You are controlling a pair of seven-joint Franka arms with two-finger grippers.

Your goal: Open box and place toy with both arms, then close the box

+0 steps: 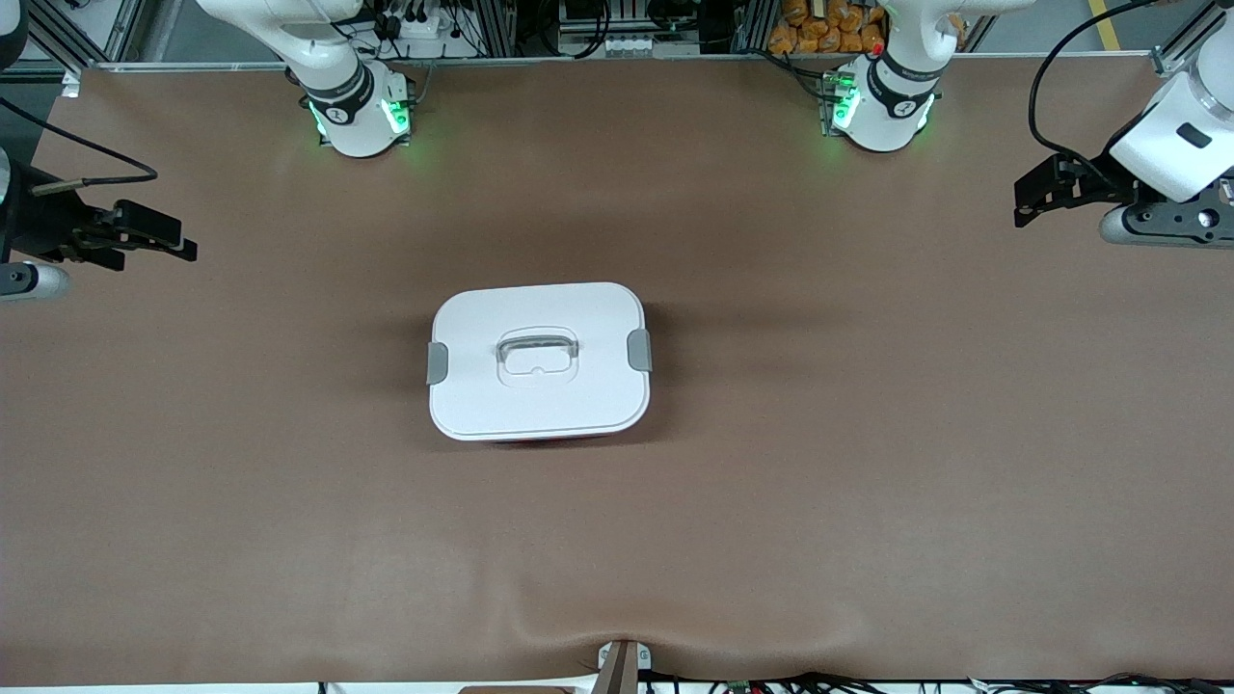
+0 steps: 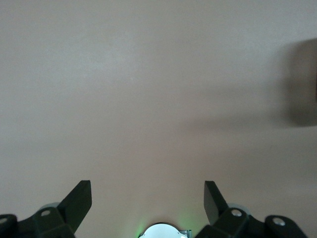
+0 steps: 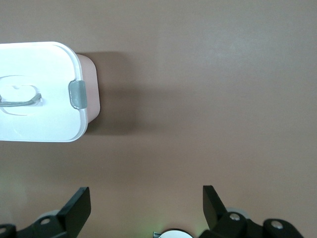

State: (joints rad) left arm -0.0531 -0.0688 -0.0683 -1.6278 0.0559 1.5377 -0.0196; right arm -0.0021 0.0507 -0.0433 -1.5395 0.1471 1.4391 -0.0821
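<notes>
White-lidded box [image 1: 538,361] sits closed on brown table [image 1: 868,434], grippers apart.

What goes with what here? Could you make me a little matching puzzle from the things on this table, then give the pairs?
Things:
1. box lid
2. side clips
3. left claw
4. tablecloth

Descriptions:
A. brown, wrinkled at the edge nearest the front camera
B. grey, one at each short end of the lid
C. white, shut on the pink tub, grey handle in its middle
D. black, open, hanging over the left arm's end of the table

Pairs: 1-C, 2-B, 3-D, 4-A
</notes>
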